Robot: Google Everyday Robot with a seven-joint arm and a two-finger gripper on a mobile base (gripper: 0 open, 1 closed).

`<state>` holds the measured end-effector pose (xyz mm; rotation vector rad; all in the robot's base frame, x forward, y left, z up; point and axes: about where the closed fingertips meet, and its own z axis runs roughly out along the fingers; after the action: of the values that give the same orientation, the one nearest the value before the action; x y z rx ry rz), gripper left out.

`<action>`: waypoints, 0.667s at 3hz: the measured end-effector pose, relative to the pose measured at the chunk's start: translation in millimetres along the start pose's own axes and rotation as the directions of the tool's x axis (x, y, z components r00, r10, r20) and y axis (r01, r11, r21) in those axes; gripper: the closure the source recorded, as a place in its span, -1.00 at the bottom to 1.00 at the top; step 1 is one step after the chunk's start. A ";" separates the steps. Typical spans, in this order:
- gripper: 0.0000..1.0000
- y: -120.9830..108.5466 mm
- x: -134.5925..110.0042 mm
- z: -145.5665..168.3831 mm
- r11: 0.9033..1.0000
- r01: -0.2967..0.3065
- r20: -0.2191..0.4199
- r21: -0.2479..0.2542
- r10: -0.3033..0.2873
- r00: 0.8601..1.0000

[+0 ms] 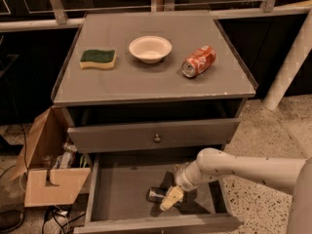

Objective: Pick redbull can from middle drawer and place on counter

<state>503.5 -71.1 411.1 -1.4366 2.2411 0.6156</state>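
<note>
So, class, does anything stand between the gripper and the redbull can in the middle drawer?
Nothing visible does: the gripper is inside the middle drawer, close beside the redbull can.

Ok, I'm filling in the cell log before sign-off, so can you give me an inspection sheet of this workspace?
Surface: counter, grey, with a worn front rim, bears three items.
Job's things: redbull can lies on its side in the open middle drawer, not yet on the counter.
Clutter: sponge, white bowl and orange-red soda can on its side, all on the counter.
Grippers: tool is down inside the middle drawer, at the redbull can.
Cables: dark cables on the floor by the cardboard box.
Surroundings: knob drawer above the open one; speckled floor; white post at the picture's right.
</note>
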 end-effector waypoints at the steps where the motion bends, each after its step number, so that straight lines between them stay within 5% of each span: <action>1: -1.00 -4.4 8.6 8.5 1.000 -0.016 0.013 0.019 0.015 1.000; 2: -1.00 -18.2 20.3 20.6 0.998 -0.034 -0.001 0.049 0.034 0.999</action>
<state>514.3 -81.3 380.3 -1.3789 2.2707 0.5659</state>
